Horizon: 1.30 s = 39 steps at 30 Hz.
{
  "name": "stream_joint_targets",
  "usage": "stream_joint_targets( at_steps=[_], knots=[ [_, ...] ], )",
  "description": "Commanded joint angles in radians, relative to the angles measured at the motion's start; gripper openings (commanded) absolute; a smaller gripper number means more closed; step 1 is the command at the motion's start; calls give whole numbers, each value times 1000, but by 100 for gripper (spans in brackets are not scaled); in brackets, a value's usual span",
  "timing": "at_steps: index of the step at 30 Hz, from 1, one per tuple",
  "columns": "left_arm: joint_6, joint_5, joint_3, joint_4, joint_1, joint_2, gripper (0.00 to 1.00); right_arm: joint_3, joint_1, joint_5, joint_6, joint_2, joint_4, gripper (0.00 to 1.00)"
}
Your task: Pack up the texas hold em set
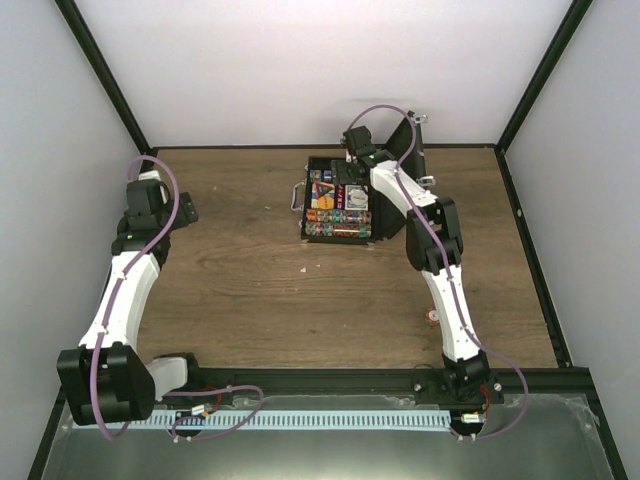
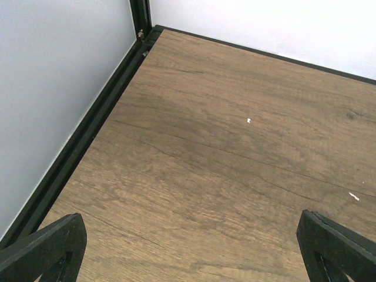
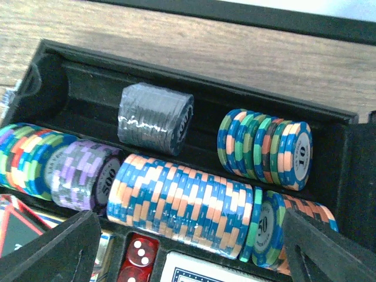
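Your right gripper (image 3: 188, 238) is hanging with its fingers (image 3: 56, 249) spread wide and gripping nothing. Only their black tips are showing at the bottom corners of the wrist view, so you cannot tell whether they are touching anything lower down. Beyond them, poker chips are lying on edge inside the open briefcase (image 3: 194, 88). A long blue-and-orange row (image 3: 182, 202) is sitting nearest, with a purple stack (image 3: 88, 173) marked 500 touching its left end. A multicoloured stack (image 3: 20, 158) is running off the left edge. In the farther channel a short stack (image 3: 264, 147) marked 10 and a dark wrapped roll (image 3: 155, 117) are lying apart. A red die (image 3: 138, 255) and a card deck (image 3: 197, 273) are being cut off by the bottom edge.

From above, the briefcase is resting at the far middle of the table (image 2: 223, 147), its handle (image 1: 297, 197) pointing left. The right arm is covering its right side and much of the raised lid (image 1: 408, 140).

Your left gripper (image 2: 191, 249) is hovering over bare wood near the far-left corner, well apart from the briefcase. Its fingers (image 2: 47, 249) are also gaping wide and holding nothing, and their lower parts are cropped.
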Motion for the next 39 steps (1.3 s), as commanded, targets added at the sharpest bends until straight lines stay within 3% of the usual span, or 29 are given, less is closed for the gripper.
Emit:
stream_joint_targets(
  at_steps=[1,10,39],
  knots=[
    [3,2,-5,8,-5,1,100,32,10,-1,-27,-89,0,86],
    [3,2,-5,8,-6,1,100,36,32,92,-102,-65,-20,100],
    [4,16,-3,8,-6,10,100,130,41,131,-135,92,11,100]
  ],
)
